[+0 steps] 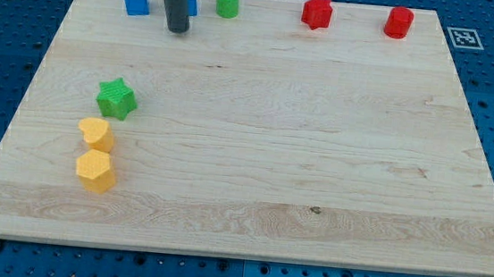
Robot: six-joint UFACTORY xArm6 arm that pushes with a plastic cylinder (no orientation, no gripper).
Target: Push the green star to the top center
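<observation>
Your wooden board (254, 157) is holding the green star (117, 98) at the view's left, above 2 yellow blocks. My tip (178, 29) is sitting far above it, touching nothing; there's no pincer. You're needing to come below the star first.

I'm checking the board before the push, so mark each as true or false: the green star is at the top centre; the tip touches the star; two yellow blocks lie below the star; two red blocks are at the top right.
1. The green star is at the top centre. False: it lies at the view's left, mid-height.
2. My tip touches the star. False: it is near the top edge, well apart.
3. Two yellow blocks, a yellow heart and a yellow hexagon, lie below the star. True.
4. Two red blocks, a red star and a red cylinder, sit top right. True.
</observation>
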